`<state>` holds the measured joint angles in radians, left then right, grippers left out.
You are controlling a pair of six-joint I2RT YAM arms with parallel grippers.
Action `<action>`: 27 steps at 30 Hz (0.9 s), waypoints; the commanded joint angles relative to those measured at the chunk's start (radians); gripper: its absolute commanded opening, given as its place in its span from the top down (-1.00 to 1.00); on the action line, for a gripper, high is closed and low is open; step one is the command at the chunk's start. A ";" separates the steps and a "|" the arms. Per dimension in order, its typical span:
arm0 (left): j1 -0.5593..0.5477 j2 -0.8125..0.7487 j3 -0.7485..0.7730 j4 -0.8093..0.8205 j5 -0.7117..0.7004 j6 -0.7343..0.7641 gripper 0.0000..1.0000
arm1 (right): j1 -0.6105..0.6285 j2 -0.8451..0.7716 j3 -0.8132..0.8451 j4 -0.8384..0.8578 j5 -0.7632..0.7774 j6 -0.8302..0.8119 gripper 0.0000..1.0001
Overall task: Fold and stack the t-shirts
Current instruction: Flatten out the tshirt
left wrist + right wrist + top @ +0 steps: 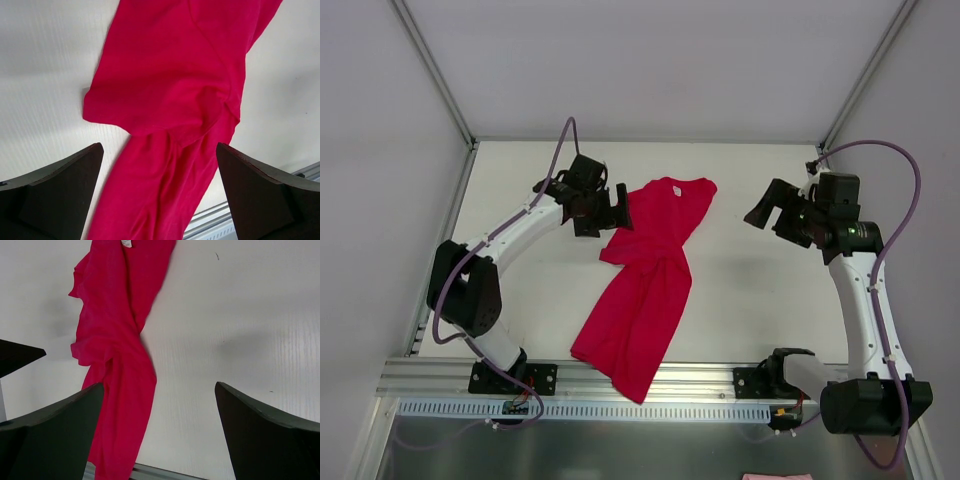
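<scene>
1. One crimson t-shirt (pixel 645 285) lies unfolded on the white table (pixel 740 290), running from upper centre to lower centre of the top view. It is bunched at its middle, and its lower end lies over the metal rail (pixel 720 378).
2. Left gripper (pixel 619 209), upper left of centre beside the shirt's edge — released, fingers wide, holding nothing.
3. Right gripper (pixel 765 213), right of centre, well apart from the shirt — likewise spread and empty.

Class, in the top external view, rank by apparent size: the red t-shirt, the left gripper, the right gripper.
1. t-shirt, clearly largest.
2. right gripper.
3. left gripper, somewhat smaller.
</scene>
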<state>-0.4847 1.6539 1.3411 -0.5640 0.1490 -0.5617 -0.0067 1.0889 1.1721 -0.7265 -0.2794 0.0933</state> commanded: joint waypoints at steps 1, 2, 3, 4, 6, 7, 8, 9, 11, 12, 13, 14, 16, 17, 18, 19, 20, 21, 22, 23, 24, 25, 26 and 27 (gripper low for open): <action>-0.006 0.030 -0.042 0.039 0.026 0.011 -0.97 | 0.005 -0.035 0.020 0.033 -0.037 0.000 -0.99; -0.006 0.038 -0.063 0.088 0.037 0.016 -0.97 | 0.005 -0.041 0.024 0.035 -0.041 -0.004 -0.99; -0.006 0.038 -0.101 0.119 0.047 0.020 -0.98 | 0.005 -0.046 0.026 0.035 -0.044 -0.007 -0.99; -0.006 0.037 -0.118 0.148 0.063 0.025 -0.97 | 0.005 -0.047 0.026 0.032 -0.049 -0.010 -0.99; -0.006 0.041 -0.143 0.219 0.069 0.042 -0.98 | 0.005 -0.047 0.027 0.026 -0.061 -0.015 -0.99; -0.005 0.049 -0.142 0.228 0.066 0.045 -0.97 | 0.005 -0.047 0.027 0.015 -0.064 -0.018 -0.99; -0.005 0.062 -0.135 0.233 0.057 0.046 -0.97 | 0.005 -0.049 0.024 0.010 -0.072 -0.021 -0.99; -0.002 0.096 -0.117 0.237 0.058 0.048 -0.97 | 0.005 -0.056 0.014 0.012 -0.075 -0.020 -1.00; 0.004 0.139 -0.096 0.242 0.076 0.049 -0.97 | 0.005 -0.067 0.000 0.016 -0.086 -0.015 -0.99; 0.011 0.179 -0.077 0.257 0.086 0.045 -0.98 | 0.005 -0.070 -0.005 0.019 -0.087 -0.014 -0.99; 0.015 0.194 -0.071 0.268 0.098 0.042 -0.98 | 0.005 -0.078 -0.008 0.018 -0.090 -0.009 -0.99; 0.017 0.225 -0.063 0.280 0.119 0.033 -0.97 | 0.005 -0.083 -0.006 0.016 -0.096 -0.006 -0.99; 0.017 0.247 -0.051 0.315 0.133 0.025 -0.97 | 0.005 -0.099 -0.003 0.006 -0.096 -0.009 -0.99; 0.017 0.269 -0.045 0.323 0.141 0.019 -0.98 | 0.005 -0.104 -0.002 0.003 -0.093 -0.010 -0.99; 0.017 0.282 -0.031 0.329 0.146 0.017 -0.97 | 0.005 -0.109 0.001 -0.004 -0.093 -0.010 -0.99; 0.017 0.294 -0.025 0.337 0.149 0.017 -0.98 | 0.005 -0.113 0.004 -0.019 -0.093 -0.012 -0.99; 0.018 0.308 -0.017 0.337 0.149 0.022 -0.98 | 0.005 -0.124 0.006 -0.025 -0.092 -0.012 -1.00; 0.018 0.340 0.006 0.335 0.150 0.022 -0.98 | 0.005 -0.132 0.004 -0.034 -0.092 -0.010 -0.99; 0.021 0.355 0.016 0.322 0.150 0.025 -0.98 | 0.005 -0.139 0.003 -0.039 -0.090 -0.012 -0.99; 0.020 0.380 0.038 0.316 0.147 0.026 -0.98 | 0.005 -0.155 -0.006 -0.042 -0.086 -0.013 -0.99; 0.021 0.385 0.043 0.311 0.149 0.026 -0.97 | 0.005 -0.159 -0.009 -0.048 -0.083 -0.014 -0.99; 0.020 0.386 0.043 0.308 0.149 0.028 -0.97 | 0.005 -0.165 -0.014 -0.053 -0.080 -0.015 -0.99; 0.020 0.382 0.041 0.306 0.146 0.028 -0.97 | 0.005 -0.170 -0.015 -0.057 -0.075 -0.020 -0.99; 0.020 0.377 0.035 0.302 0.141 0.028 -0.98 | 0.005 -0.173 -0.017 -0.063 -0.073 -0.018 -0.99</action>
<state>-0.4694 2.0075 1.3720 -0.2481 0.2874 -0.5396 -0.0067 0.9443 1.1625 -0.7643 -0.3489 0.0860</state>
